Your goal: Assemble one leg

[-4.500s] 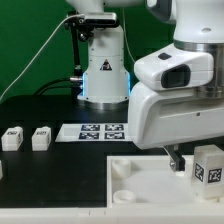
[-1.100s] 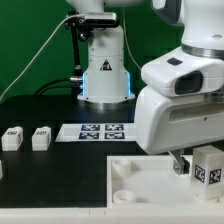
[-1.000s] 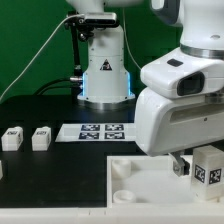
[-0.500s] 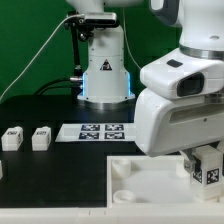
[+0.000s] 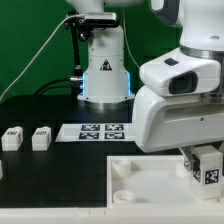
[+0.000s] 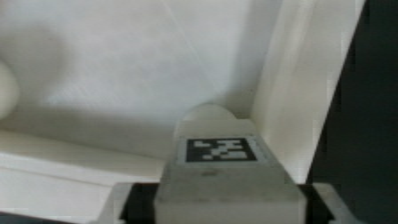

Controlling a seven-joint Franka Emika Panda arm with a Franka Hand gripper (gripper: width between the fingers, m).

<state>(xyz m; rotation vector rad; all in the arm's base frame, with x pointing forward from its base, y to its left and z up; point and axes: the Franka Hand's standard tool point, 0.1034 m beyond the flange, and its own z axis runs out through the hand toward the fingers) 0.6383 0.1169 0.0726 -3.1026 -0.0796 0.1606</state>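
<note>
My gripper (image 5: 206,160) is shut on a leg (image 5: 208,167), a small white block with a black-and-white tag, and holds it upright over the right end of the big white panel (image 5: 150,182). In the wrist view the leg (image 6: 221,160) fills the gap between my fingers (image 6: 139,203), tag facing the camera, its tip close to the panel's raised edge (image 6: 285,90). Whether the leg touches the panel cannot be told. Two more legs (image 5: 11,139) (image 5: 41,138) lie on the black table at the exterior view's left.
The marker board (image 5: 97,131) lies flat behind the panel. The arm's white base (image 5: 104,70) stands at the back. A round corner socket (image 5: 120,170) shows at the panel's left end. My arm's bulky white body hides part of the table behind the panel.
The gripper with the leg has stayed almost in place over the panel's right end. The two loose legs have not moved.
</note>
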